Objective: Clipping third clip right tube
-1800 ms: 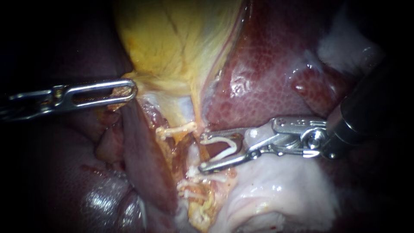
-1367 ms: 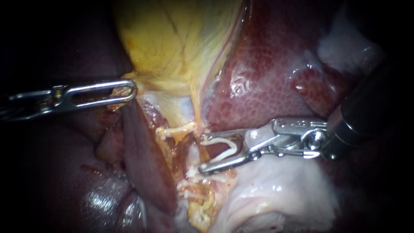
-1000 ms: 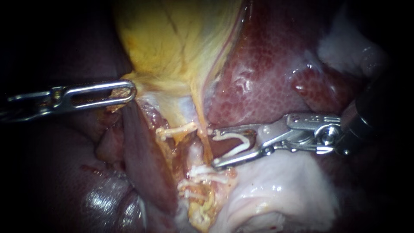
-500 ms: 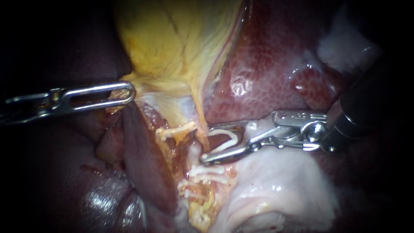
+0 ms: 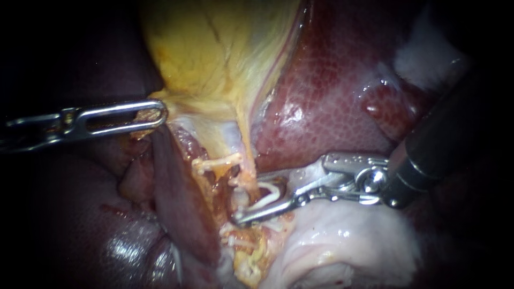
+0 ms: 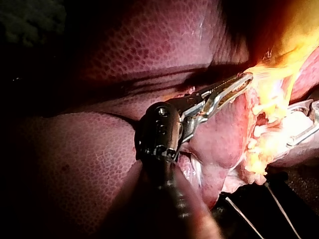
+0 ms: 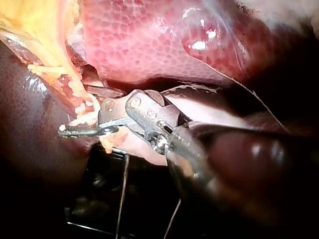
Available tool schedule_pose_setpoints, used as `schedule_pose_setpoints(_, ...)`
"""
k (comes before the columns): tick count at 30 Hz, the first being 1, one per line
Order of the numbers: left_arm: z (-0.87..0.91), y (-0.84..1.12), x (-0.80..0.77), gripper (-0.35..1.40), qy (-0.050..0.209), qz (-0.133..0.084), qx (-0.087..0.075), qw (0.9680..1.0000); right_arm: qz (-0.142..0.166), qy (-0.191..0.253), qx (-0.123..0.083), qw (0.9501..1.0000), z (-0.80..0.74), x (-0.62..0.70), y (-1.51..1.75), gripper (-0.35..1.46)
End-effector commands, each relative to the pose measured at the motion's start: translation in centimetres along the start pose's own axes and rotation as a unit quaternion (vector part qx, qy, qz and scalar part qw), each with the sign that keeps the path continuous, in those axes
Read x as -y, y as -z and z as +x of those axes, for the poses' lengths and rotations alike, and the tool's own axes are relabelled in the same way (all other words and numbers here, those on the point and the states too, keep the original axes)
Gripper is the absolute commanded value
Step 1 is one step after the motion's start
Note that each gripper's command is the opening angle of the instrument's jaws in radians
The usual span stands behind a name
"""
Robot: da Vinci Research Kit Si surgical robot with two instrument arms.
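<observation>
Liver (image 5: 332,101): dark red, mottled, glistening, and it filled the upper right of the endoscope view. Gallbladder (image 5: 214,48): yellow, finely veined, lying against the liver's left edge and narrowing downward into stringy yellowish tissue. Pale fold of tissue (image 5: 342,241): whitish pink and wet, lying below the right instrument. Right instrument (image 5: 250,197): its dark shaft came in from the right, with a bright metal hinge and two thin jaws standing apart. The jaws gripped a loaded clip (image 5: 270,194) from both sides and straddled the right tube. The tip of the lower jaw reached past the tube on its far side. Left instrument (image 5: 160,112): its shaft came in from the left and ended in a slotted metal jaw. The jaws were closed on the lower edge of the gallbladder, and yellow-brown tissue showed through the slot. Right tube (image 5: 240,199): a short, pale, yellowish strand running down from the gallbladder's narrow end. It lay between the right instrument's jaws, beside the liver's lower edge. Loaded clip: white, bent in a narrow V, with its open end toward the tube. Upper clip (image 5: 217,160): white, lying crosswise above and to the left of the jaws. Lower clips (image 5: 235,235): white, lying crosswise just under the lower jaw. Which strand each one closed could not be told.
</observation>
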Motion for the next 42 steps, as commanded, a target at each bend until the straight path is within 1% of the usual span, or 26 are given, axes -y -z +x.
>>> schedule_pose_setpoints(1,0.01,0.00,0.00,-0.35,0.000,0.000,0.000,1.0000,0.007,-0.001,-0.001,1.0000,0.00,0.01,-0.01,0.58)
schedule_pose_setpoints(2,0.01,0.00,0.00,-0.35,0.000,0.000,0.000,1.0000,0.012,-0.005,-0.003,0.9999,0.00,0.02,-0.01,0.58)
schedule_pose_setpoints(5,0.01,0.00,0.00,-0.35,0.000,0.000,0.000,1.0000,0.017,-0.008,-0.013,0.9997,0.04,0.03,0.00,0.58)
schedule_pose_setpoints(8,0.01,0.00,0.00,-0.35,0.000,0.000,0.000,1.0000,0.020,-0.009,-0.026,0.9994,0.12,0.03,0.04,0.58)
schedule_pose_setpoints(11,0.01,0.00,0.00,-0.35,0.000,0.000,0.000,1.0000,0.025,-0.012,-0.040,0.9988,0.24,0.03,0.10,0.57)
schedule_pose_setpoints(15,0.01,0.00,0.00,-0.35,0.000,0.000,0.000,1.0000,0.023,-0.017,-0.055,0.9981,0.38,0.02,0.18,0.56)
schedule_pose_setpoints(22,0.01,-0.01,0.00,-0.35,0.000,0.000,0.000,1.0000,0.018,-0.021,-0.065,0.9975,0.47,-0.03,0.23,0.53)
schedule_pose_setpoints(23,0.01,-0.01,0.00,-0.35,0.000,0.000,0.000,1.0000,0.015,-0.022,-0.066,0.9975,0.48,-0.04,0.23,0.51)
schedule_pose_setpoints(24,0.01,-0.01,0.00,-0.35,0.000,0.000,0.000,1.0000,0.013,-0.022,-0.067,0.9974,0.47,-0.04,0.24,0.43)
schedule_pose_setpoints(25,0.01,-0.01,0.00,-0.35,0.000,0.000,0.000,1.0000,0.014,-0.022,-0.066,0.9975,0.46,-0.03,0.27,0.18)
schedule_pose_setpoints(26,0.01,-0.01,0.00,-0.35,0.000,0.000,0.000,1.0000,0.014,-0.024,-0.067,0.9974,0.44,-0.02,0.30,-0.04)
schedule_pose_setpoints(27,0.01,-0.01,0.00,-0.35,0.000,0.000,0.000,1.0000,0.013,-0.031,-0.063,0.9975,0.43,-0.03,0.31,-0.25)
schedule_pose_setpoints(28,0.01,-0.01,0.00,-0.35,0.000,0.000,0.000,1.0000,0.008,-0.031,-0.053,0.9981,0.42,-0.04,0.32,-0.35)
schedule_pose_setpoints(30,0.01,-0.01,0.00,-0.35,0.000,0.000,0.000,1.0000,0.004,-0.030,-0.047,0.9985,0.39,-0.06,0.32,-0.35)
schedule_pose_setpoints(34,0.01,-0.01,0.00,-0.35,0.000,0.000,0.000,1.0000,0.004,-0.031,-0.046,0.9985,0.33,-0.09,0.29,-0.35)
schedule_pose_setpoints(42,0.01,-0.01,0.01,-0.35,0.000,0.000,0.000,1.0000,0.003,-0.031,-0.044,0.9985,0.32,-0.09,0.29,-0.35)
